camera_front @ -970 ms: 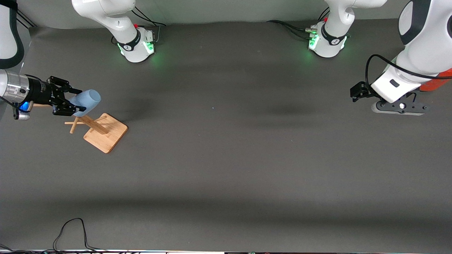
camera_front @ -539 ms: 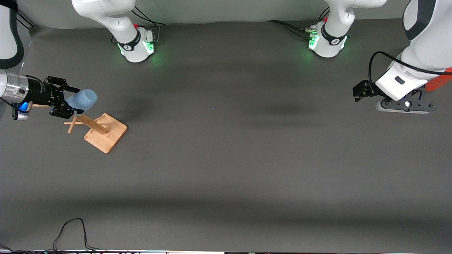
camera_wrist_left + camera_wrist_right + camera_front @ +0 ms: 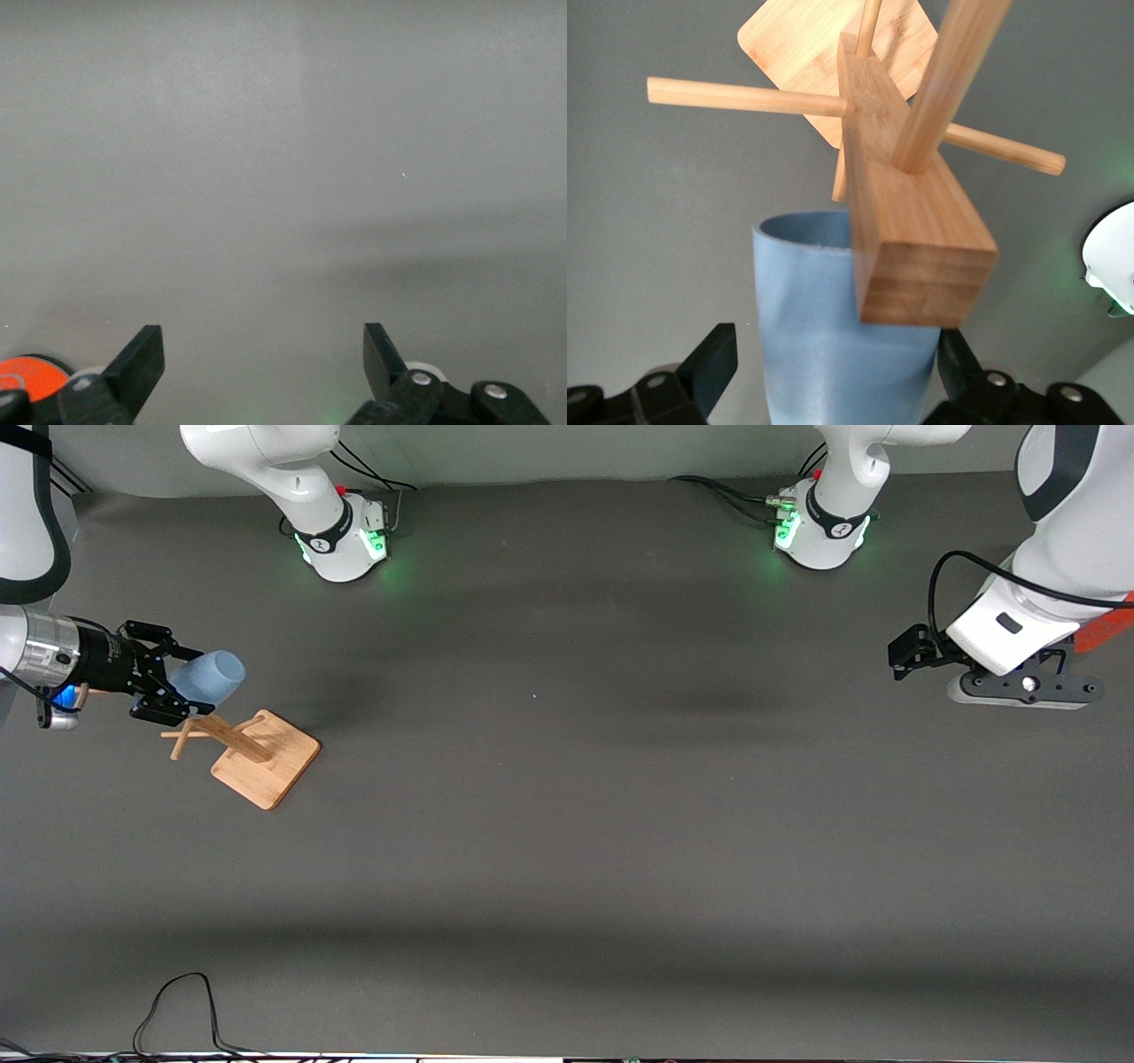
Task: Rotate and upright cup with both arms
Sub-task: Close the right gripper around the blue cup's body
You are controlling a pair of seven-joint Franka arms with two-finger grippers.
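Right wrist view: right gripper [image 3: 829, 376] spread wide around light-blue cup [image 3: 833, 341]; it could slip off the wooden peg rack [image 3: 908, 208]. Left gripper [image 3: 263, 365] waits, wide, empty.

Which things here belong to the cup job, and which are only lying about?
Job:
- cup, between the open right gripper
- left gripper, open, waiting
- wooden rack

Lying about:
- cable

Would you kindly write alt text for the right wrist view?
A light-blue cup sits between the open fingers of the right gripper, its rim toward a wooden peg rack. The rack's post and pegs fill the middle, above its square base on the grey table.
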